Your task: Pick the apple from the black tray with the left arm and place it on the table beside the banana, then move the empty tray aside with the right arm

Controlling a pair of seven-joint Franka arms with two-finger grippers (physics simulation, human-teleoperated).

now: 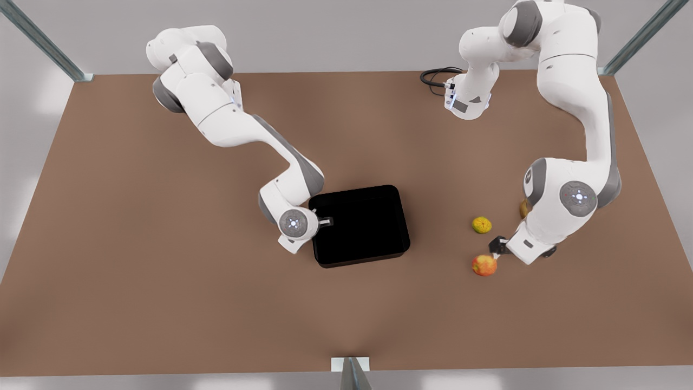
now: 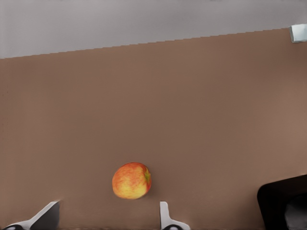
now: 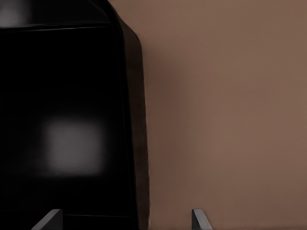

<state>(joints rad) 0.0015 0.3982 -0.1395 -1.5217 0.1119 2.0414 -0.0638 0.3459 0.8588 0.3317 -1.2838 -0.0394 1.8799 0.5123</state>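
Brown table (image 1: pixel 162 260), black tray (image 1: pixel 360 225) long axis crosswise, right jaws (image 1: pixel 325 221) apart astride rim, left jaws (image 1: pixel 495 250) apart above apple (image 1: pixel 484 265)

black tray (image 1: pixel 359 225): glossy black, plastic-looking, throws a soft light reflection in the right wrist view. table (image 1: pixel 162 271): matte brown, plain and even. apple (image 1: pixel 484 265): smooth red-orange skin with yellow patches. Arm shells: smooth white plastic look, grey joints. Corner posts look like brushed metal.
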